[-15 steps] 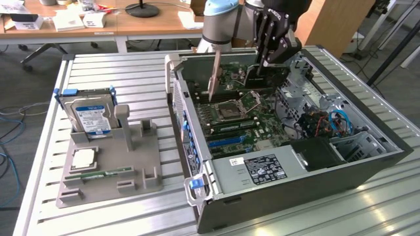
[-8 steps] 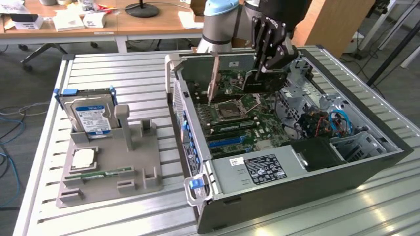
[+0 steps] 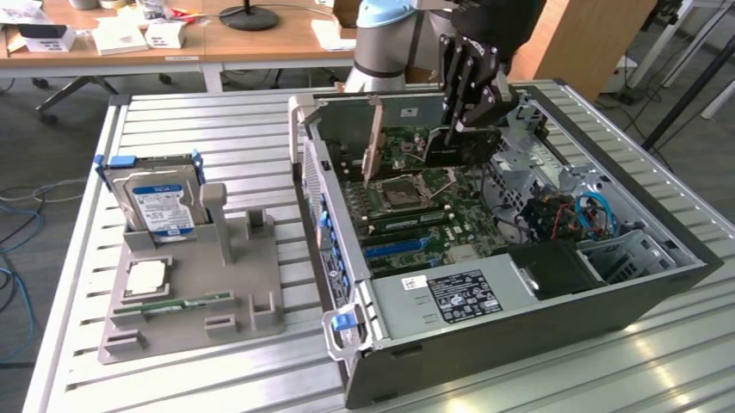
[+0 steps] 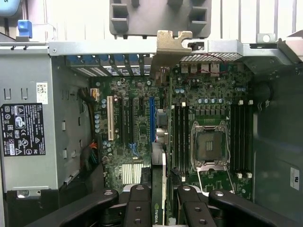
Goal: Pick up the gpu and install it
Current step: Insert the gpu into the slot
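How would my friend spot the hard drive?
On the exterior view's left, beside the big open computer case, sits a grey holder. The hard drive stands at its far end. It alone wears a blue-and-white label; the chip and green stick lie flat.

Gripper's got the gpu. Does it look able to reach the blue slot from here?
Probably yes. The fingers hold the gpu upright over the motherboard. The blue slot lies bare just beside the card's edge, and nothing crosses it.

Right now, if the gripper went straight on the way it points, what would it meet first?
Likely the motherboard: the gripper holds the gpu edge-on over the expansion slots, so the card's edge would touch there first, though depth is unclear.
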Available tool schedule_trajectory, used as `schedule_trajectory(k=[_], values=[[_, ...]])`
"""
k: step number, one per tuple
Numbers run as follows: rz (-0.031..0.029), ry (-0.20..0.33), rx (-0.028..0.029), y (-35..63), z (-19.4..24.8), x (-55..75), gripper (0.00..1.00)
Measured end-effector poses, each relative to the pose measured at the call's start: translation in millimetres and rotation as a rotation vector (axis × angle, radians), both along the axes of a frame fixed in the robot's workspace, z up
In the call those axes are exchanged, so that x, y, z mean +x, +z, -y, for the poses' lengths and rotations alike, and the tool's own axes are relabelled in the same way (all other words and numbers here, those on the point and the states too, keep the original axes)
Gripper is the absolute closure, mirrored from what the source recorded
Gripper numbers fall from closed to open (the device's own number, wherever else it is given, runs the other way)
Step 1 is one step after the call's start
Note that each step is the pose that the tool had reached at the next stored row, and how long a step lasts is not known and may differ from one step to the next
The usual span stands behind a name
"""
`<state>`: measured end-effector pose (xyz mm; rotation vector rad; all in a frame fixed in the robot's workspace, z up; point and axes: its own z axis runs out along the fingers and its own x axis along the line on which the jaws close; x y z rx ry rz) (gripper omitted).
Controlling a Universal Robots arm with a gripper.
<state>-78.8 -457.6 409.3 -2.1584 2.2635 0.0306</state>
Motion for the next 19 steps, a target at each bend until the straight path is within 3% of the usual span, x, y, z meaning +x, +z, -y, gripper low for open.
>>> schedule_trajectory(k=[19], values=[[0.0000, 0.000, 0.0000, -31.3, 0.0, 0.0, 0.74]])
